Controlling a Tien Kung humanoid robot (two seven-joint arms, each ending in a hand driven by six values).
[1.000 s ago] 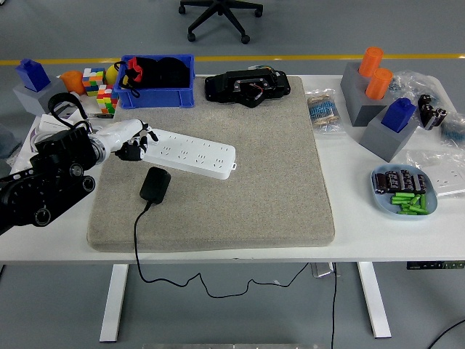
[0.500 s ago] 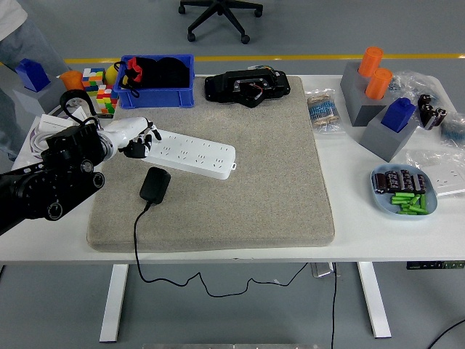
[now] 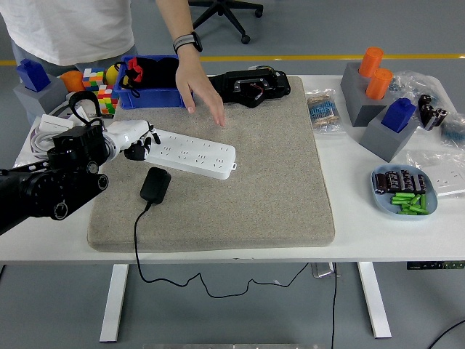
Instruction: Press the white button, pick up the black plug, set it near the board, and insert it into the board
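- Near the desk's (image 3: 349, 240) left edge, the robot's black left arm reaches in; its white left robot hand (image 3: 134, 139) rests at the left end of the long white plastic power strip (image 3: 190, 152), fingers curled loosely downward and closed on nothing. The fingertips look to be touching the strip's end, presumably where the white button sits; the button itself is hidden beneath them.
- The power strip lies at a slant on the grey felt mat (image 3: 247, 160), its far end angled toward the desk's centre, sockets face up, seemingly so a plug can go in from above.
- Just beside the strip, toward the desk's near edge, the small black plastic plug (image 3: 155, 183) lies flat on the mat, ungrasped. Its thin black cable (image 3: 136, 240) runs off the near edge and hangs below, leaving slack for a lift.
- At the far edge, a person in a white shirt leans over; the person's hand (image 3: 200, 91), fingers spread, hovers above the mat in front of the blue plastic bin (image 3: 156, 96), near the strip but not touching it.
- The right robot hand is out of view.
- Judged from this, the button press is the step in hand; picking up the plug remains undone.
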